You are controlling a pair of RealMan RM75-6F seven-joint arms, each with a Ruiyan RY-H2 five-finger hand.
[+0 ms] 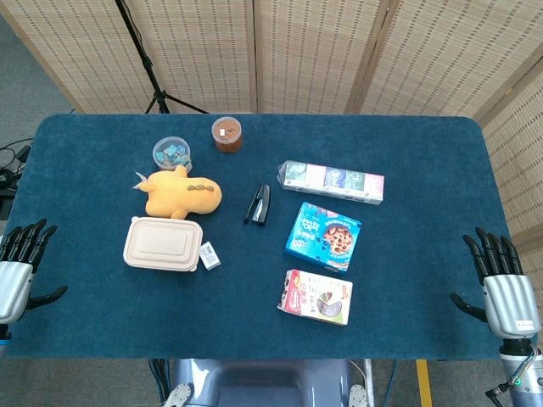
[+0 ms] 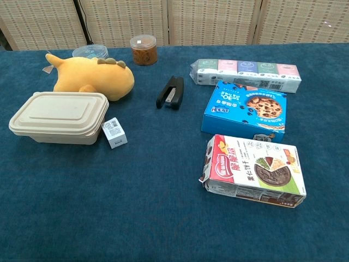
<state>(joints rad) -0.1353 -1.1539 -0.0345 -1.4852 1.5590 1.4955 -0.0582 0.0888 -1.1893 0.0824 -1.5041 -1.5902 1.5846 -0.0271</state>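
My left hand [image 1: 19, 263] released, fingers apart, at the counter [image 1: 102, 331] edge, beige lunch box [image 1: 163, 243] nearest, my right hand [image 1: 501, 280] released too, red biscuit box [image 1: 316, 298] nearest, well apart.

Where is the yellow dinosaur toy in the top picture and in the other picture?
Head view: the yellow dinosaur plush lies left of the middle of the table, just above the beige lunch box.
Chest view: the plush lies at upper left, just behind the lunch box.
Shared landmark: the black stapler lies to the plush's right in both views.
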